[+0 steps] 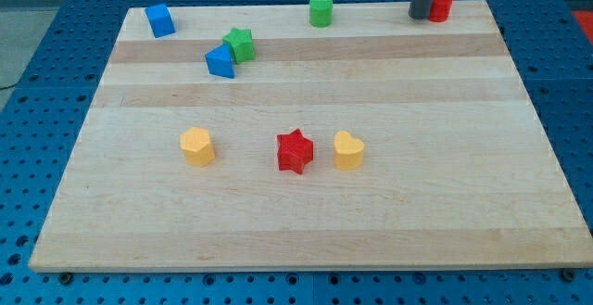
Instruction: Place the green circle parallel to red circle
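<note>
The green circle (321, 11) stands near the board's top edge, a little right of centre. The red circle (440, 6) stands at the top right, partly hidden by my rod. My tip (420, 16) rests on the board touching the red circle's left side, well to the right of the green circle.
A blue block (160, 19) sits at the top left. A green star (239, 44) touches a blue triangle (220, 61) below it. A yellow hexagon (196, 146), a red star (296, 151) and a yellow heart (348, 150) line up mid-board. The wooden board (306, 231) lies on a blue pegboard.
</note>
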### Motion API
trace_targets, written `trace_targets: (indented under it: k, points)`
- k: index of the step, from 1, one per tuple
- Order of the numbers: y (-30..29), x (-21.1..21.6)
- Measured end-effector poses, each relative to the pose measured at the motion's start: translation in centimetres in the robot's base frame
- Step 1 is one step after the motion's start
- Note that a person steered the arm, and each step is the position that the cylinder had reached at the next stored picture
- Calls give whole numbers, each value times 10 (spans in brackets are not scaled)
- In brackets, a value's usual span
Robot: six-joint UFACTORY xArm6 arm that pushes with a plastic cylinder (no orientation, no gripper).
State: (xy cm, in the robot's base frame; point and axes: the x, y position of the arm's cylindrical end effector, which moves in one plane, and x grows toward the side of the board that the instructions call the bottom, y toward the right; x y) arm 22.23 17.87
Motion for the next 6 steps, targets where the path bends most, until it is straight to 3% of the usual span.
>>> trace_targets:
  k: [6]
  points:
    - [-135, 1]
